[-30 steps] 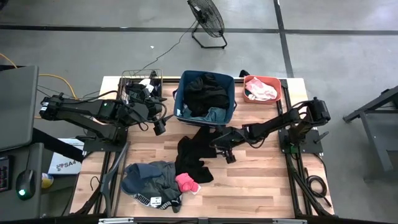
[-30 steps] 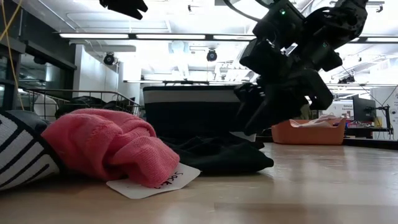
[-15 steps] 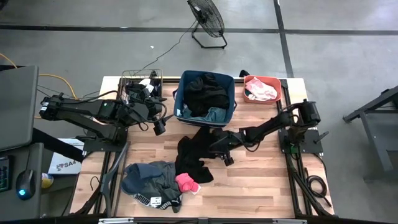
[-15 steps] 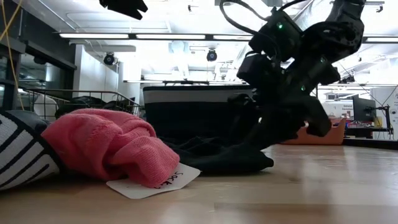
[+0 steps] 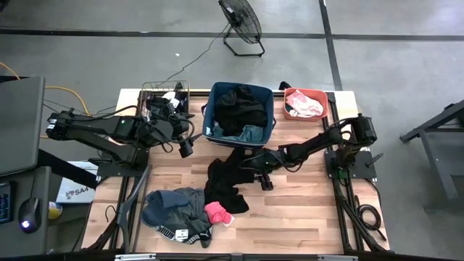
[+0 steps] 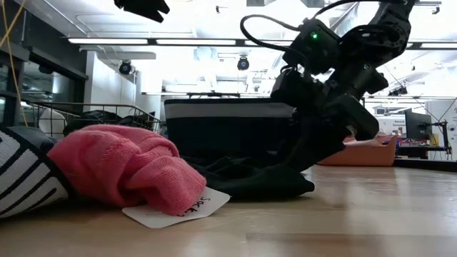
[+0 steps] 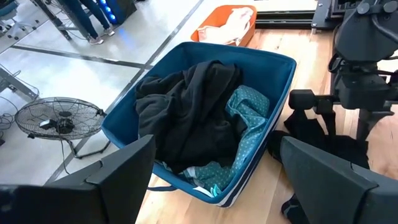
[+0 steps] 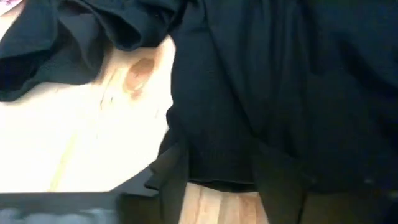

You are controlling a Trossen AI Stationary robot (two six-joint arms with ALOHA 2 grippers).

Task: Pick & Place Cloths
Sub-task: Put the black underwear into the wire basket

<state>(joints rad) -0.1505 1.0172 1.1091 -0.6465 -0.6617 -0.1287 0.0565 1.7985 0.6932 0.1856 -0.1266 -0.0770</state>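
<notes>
Grey concrete floor surrounds the wooden counter (image 5: 304,210), with a black fan (image 5: 241,22) standing beyond its far edge. Since a second ago the right jaws (image 5: 255,168) have come down from above the black cloth (image 5: 226,180) at the counter's middle and now rest on its edge nearest the right side; the low view shows the arm lowered onto the fabric, where before it hung clear. Those jaws have narrowed around a fold of the black cloth, one finger (image 8: 171,180) on either side of it in the right wrist view, though whether the pinch is complete I cannot tell. Toward the near edge lie the bright pink cloth (image 5: 217,213) and, just beside it, the grey and teal pile (image 5: 174,206), unchanged. More black and teal cloths fill the blue bin (image 5: 270,116) at the far edge's middle, and pale pieces sit in the coral tub (image 5: 317,94) near the far right corner. The left jaws (image 5: 185,148) hang wide and empty over the counter's left part, unmoved, near a wire basket (image 5: 164,88).
</notes>
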